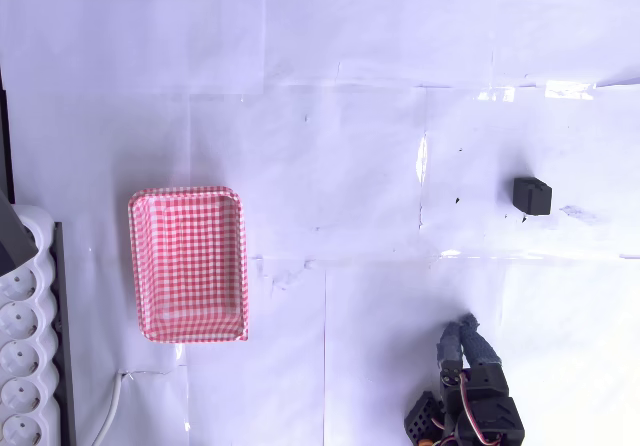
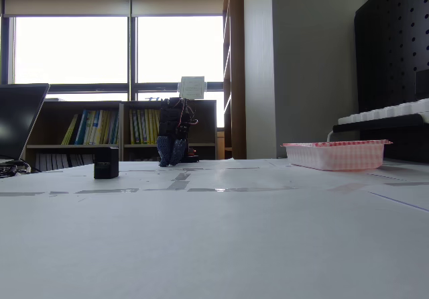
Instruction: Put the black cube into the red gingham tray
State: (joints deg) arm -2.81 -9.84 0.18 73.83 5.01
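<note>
overhead view puts my gripper (image 1: 462, 328) low in the frame, right of centre, its blue-grey fingers pointing up the picture toward the middle of the table (image 1: 340, 146). the fingers look drawn close together with nothing between them, though from above i cannot tell for sure whether they touch. behind them my black servo blocks with red and white wires run off the bottom edge.

the black cube (image 1: 532, 195) sits on the white table surface at the right of the frame, about mid-height, above my gripper and well apart from it. it rests flat and alone, and nothing touches it.

the red gingham tray (image 1: 137, 266) lies at the left of the frame, a little below mid-height, long side running up and down the picture. it is far from both the cube and my gripper. a white power strip with round sockets (image 1: 22, 336) sits at the lower left edge, just beside the tray, with a white cable (image 1: 113, 406) curving near it.

from the low fixed view, the cube (image 2: 106, 162) stands at the left on the table (image 2: 214, 245), my gripper (image 2: 171, 153) hangs down near the table behind it and slightly right, and the tray (image 2: 335, 155) rests at the right. bookshelves (image 2: 90, 128) and bright windows (image 2: 74, 47) fill the background, and a dark laptop screen (image 2: 20, 118) leans in at the left edge.
</note>
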